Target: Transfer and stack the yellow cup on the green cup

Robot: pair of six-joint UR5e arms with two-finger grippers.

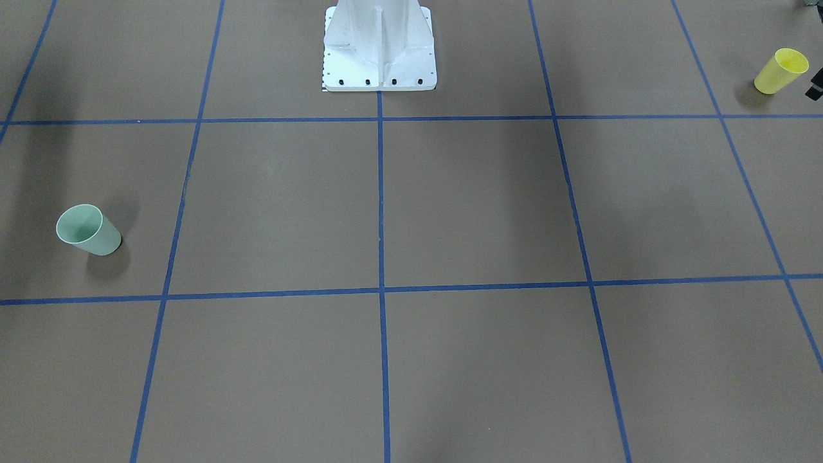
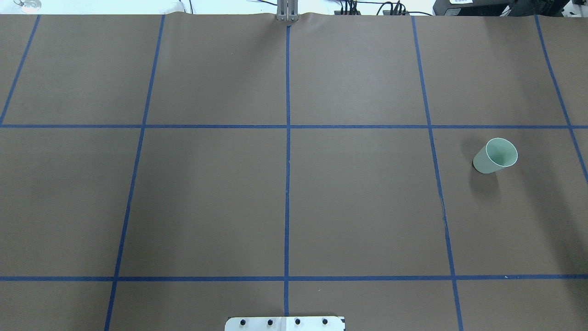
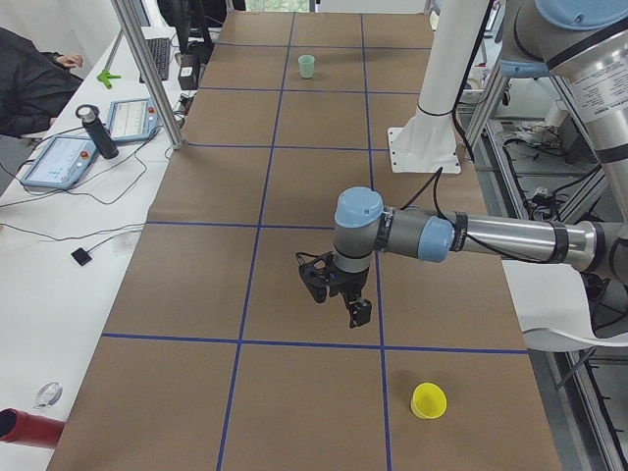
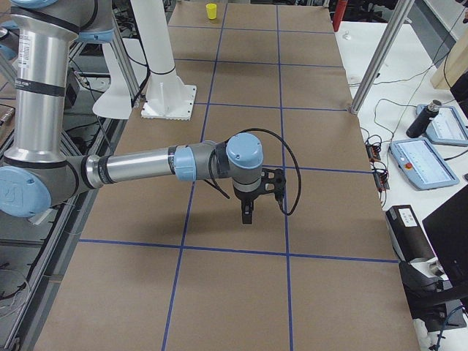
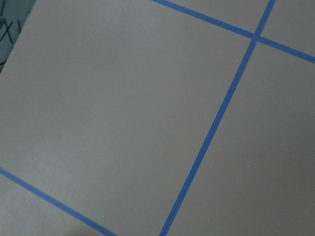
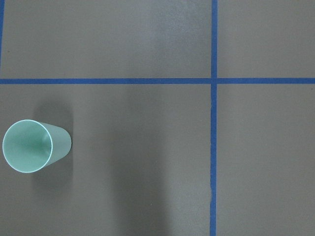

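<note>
The yellow cup (image 1: 780,71) stands upright near the table's end on my left side; it also shows in the exterior left view (image 3: 429,400) and far off in the exterior right view (image 4: 211,11). The green cup (image 1: 88,229) stands upright on my right side, also in the overhead view (image 2: 495,156) and the right wrist view (image 6: 34,146). My left gripper (image 3: 339,306) hangs above the table, apart from the yellow cup. My right gripper (image 4: 247,216) hangs above the table. Both are open. Neither holds a cup.
Brown paper with a blue tape grid (image 2: 287,184) covers the table. The white robot base (image 1: 379,51) stands at the table's robot-side edge. A side bench with tablets (image 3: 59,157) and a bottle (image 3: 96,130) runs along the far edge, behind metal posts (image 3: 147,69).
</note>
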